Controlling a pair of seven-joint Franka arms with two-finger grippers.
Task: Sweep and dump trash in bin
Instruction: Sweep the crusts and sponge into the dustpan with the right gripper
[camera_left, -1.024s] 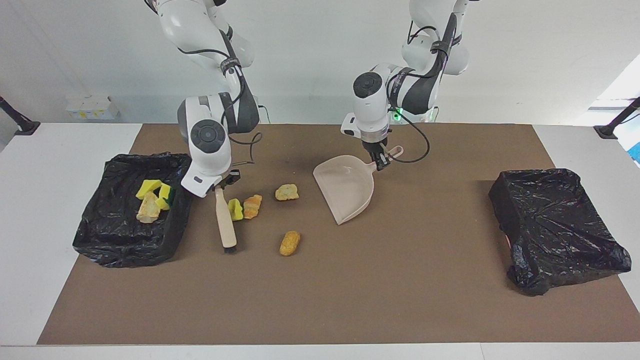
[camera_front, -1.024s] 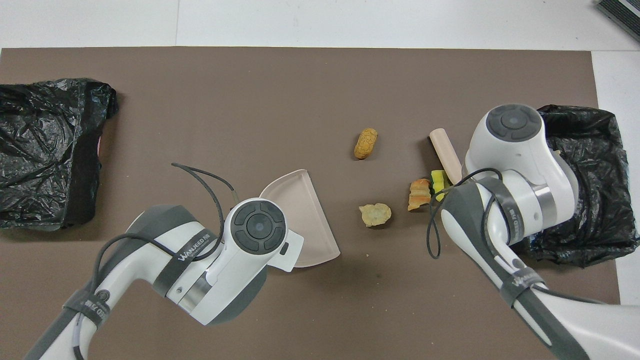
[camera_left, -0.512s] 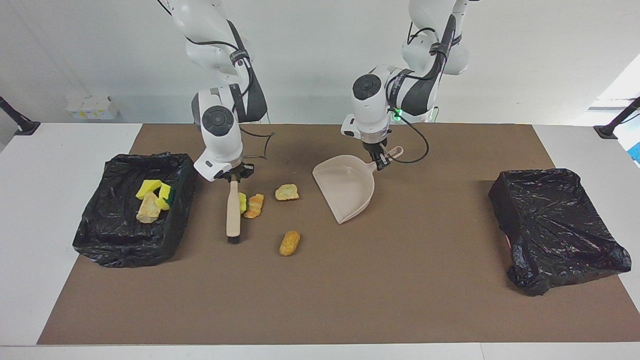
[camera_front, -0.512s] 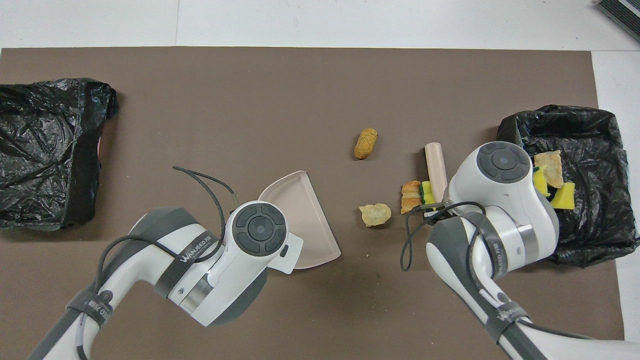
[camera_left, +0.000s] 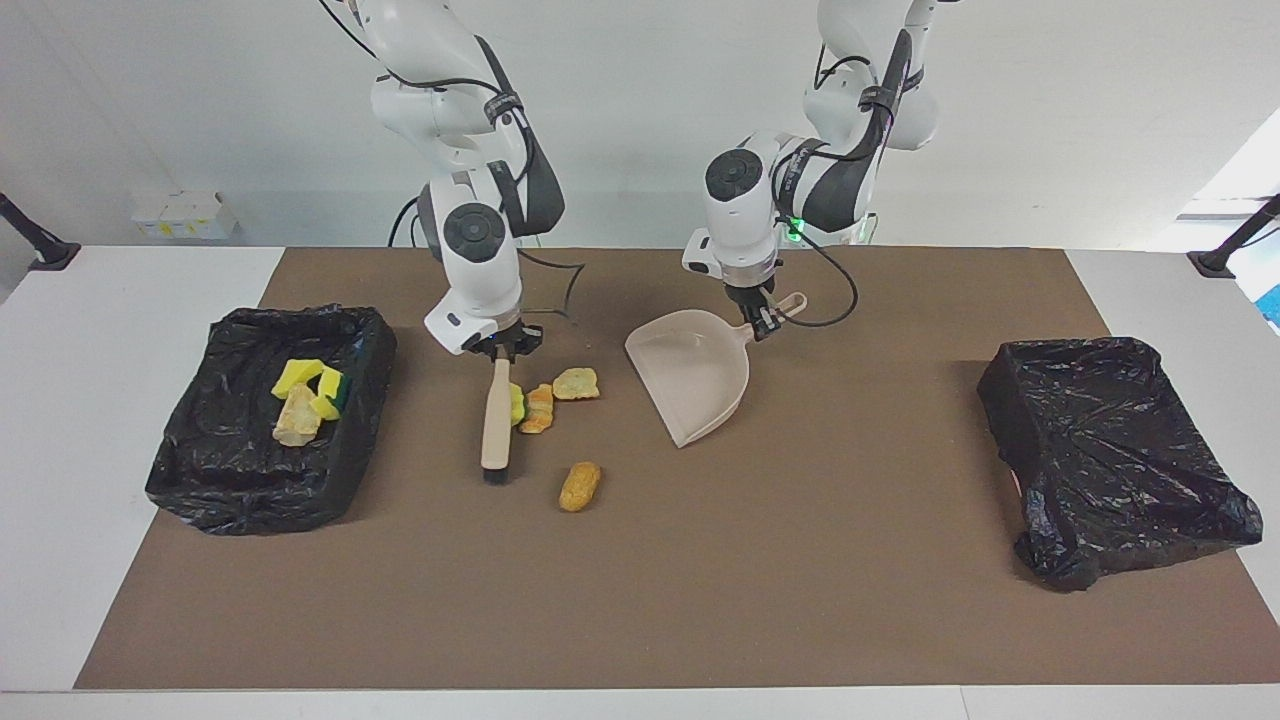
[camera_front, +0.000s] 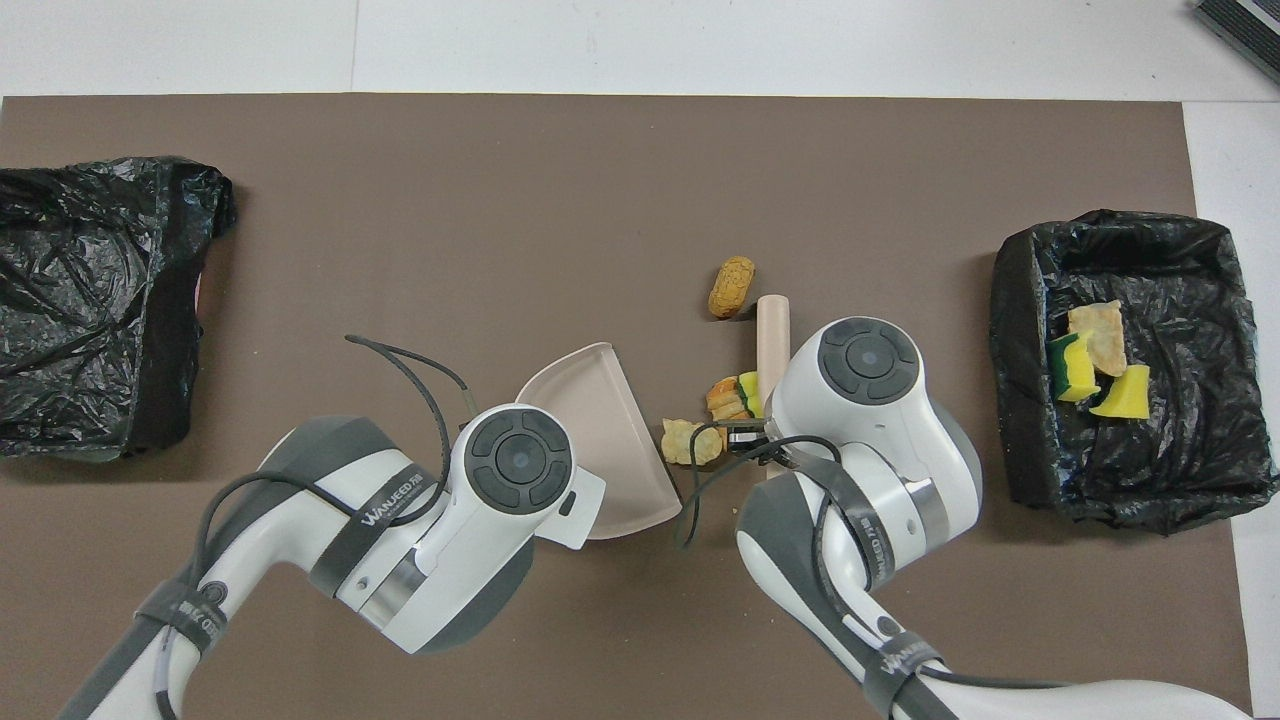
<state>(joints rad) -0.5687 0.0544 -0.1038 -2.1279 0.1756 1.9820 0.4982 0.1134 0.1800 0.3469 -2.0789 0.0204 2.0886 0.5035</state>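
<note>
A brown mat (camera_left: 700, 580) covers the middle of the white table (camera_left: 120, 300). A bin lined with a black bag (camera_left: 265, 420) sits at the right arm's end; a second black-bagged bin (camera_left: 1110, 450) sits at the left arm's end.

The beige dustpan (camera_left: 695, 385) lies near the middle of the mat, its mouth facing the trash. The left gripper (camera_left: 762, 322) is clamped on its handle, at the end nearer the robots.

The right gripper (camera_left: 503, 350) is clamped on the handle of the beige brush (camera_left: 494, 425), which points away from the robots with its black bristles down on the mat.

Three scraps lie in the bin at the right arm's end: a green-and-yellow sponge (camera_front: 1068, 365), a yellow sponge piece (camera_front: 1125, 392) and a tan bread lump (camera_front: 1098, 337).

On the mat, a small yellow-green sponge piece (camera_left: 517, 404) touches the brush, with a croissant (camera_left: 540, 408) pressed against it. A pale bread lump (camera_left: 576, 383) lies just beside the croissant, between it and the dustpan. An orange bread lump (camera_left: 580, 486) lies apart, farther from the robots, near the bristles.
</note>
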